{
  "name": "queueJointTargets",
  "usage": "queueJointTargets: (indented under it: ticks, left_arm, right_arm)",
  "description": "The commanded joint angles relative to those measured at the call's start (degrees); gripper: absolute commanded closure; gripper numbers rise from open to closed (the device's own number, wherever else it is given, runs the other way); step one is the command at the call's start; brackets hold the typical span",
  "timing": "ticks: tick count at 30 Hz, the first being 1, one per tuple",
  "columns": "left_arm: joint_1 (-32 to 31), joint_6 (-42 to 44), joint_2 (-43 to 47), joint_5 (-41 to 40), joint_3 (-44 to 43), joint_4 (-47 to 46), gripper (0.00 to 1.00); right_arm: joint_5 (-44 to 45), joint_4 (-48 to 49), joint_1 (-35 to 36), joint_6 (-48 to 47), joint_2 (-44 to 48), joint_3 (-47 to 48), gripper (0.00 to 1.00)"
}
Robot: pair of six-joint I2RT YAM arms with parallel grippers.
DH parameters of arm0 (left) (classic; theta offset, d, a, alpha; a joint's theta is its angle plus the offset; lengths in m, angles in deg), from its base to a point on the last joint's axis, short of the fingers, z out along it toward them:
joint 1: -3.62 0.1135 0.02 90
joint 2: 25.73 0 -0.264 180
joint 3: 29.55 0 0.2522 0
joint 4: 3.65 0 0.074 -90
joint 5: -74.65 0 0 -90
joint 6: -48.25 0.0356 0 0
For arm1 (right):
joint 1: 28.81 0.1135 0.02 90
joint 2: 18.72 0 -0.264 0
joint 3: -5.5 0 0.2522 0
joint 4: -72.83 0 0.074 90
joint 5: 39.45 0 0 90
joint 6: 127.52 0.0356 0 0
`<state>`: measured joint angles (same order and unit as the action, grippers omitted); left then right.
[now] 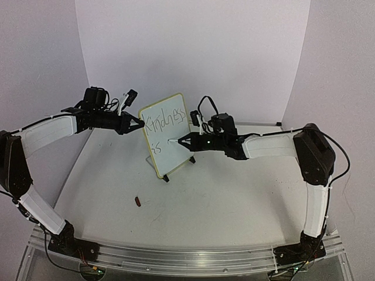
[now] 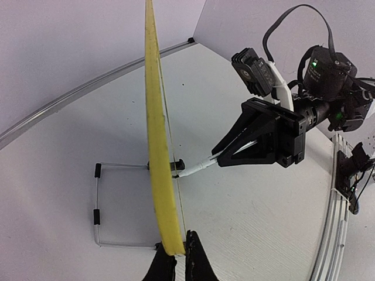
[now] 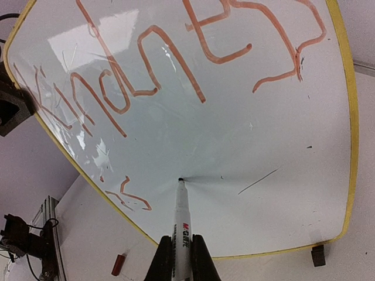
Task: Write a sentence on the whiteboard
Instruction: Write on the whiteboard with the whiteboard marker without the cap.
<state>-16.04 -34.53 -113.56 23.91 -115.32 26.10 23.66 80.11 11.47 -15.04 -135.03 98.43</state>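
Observation:
The whiteboard [image 1: 167, 132] stands tilted on the table on a wire stand, its yellow frame seen edge-on in the left wrist view [image 2: 157, 134]. The sentence [image 1: 166, 122] reads "Kindness" on top and "is" [image 1: 154, 148] below; in the right wrist view [image 3: 176, 64] the strokes look orange-red. My left gripper [image 1: 139, 124] is shut on the board's left edge [image 2: 174, 250]. My right gripper [image 1: 180, 141] is shut on a white marker [image 3: 180, 228], whose tip touches the board right of "is" [image 3: 132, 196]. The marker also shows in the left wrist view [image 2: 196, 168].
A small red marker cap [image 1: 138, 202] lies on the table in front of the board, also in the right wrist view [image 3: 119, 264]. The board's black foot [image 3: 317, 255] and wire stand [image 2: 97, 205] rest on the table. White walls enclose the back and sides.

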Motion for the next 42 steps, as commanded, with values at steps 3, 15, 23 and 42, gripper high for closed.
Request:
queueJointTargets:
  ticks: [3,15,23,42]
  left_arm:
    - [-0.44,2.18,-0.22,-1.03,-0.77,3.68,1.00]
    - [-0.47,2.24,-0.23,-0.94,-0.80,3.61,1.00]
    - [-0.52,2.23,-0.19,-0.94,-0.77,3.66,1.00]
    - [-0.46,2.24,0.20,-1.02,-0.85,3.70,1.00]
  right_arm:
    - [4.33,4.44,-0.03,0.73,1.11,-1.20,1.00]
    - [4.36,4.62,-0.02,1.52,0.26,-3.34,1.00]
    - [4.48,4.54,-0.02,1.69,0.73,-2.17,1.00]
    - [5.69,4.88,0.00,1.62,2.86,-0.03,1.00]
